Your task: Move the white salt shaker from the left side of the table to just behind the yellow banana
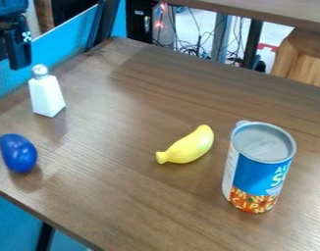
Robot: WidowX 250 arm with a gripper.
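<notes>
- White shaker (46, 95) with a grey cap: upright at the upper left of the brown tabletop (130, 108), the object nearest me in view.
- Myself, black gripper (17, 55): at the upper left edge of the view, just up and left of the shaker's cap; a gap shows between us. How far open I am, I cannot tell. I see nothing in my hold.
- Blue rounded object (17, 153): below the shaker in view, near the table's lower left edge, well apart from it.
- Yellow toy banana (187, 146): lying right of centre, narrow end towards the lower left.
- Can (259, 171): upright, just right of the banana, not touching. Grey top, blue label, orange lettered band around the base.
- Background: tangled cables (197, 48) beyond the table's far edge; light wooden piece (306, 58) at upper right.
</notes>
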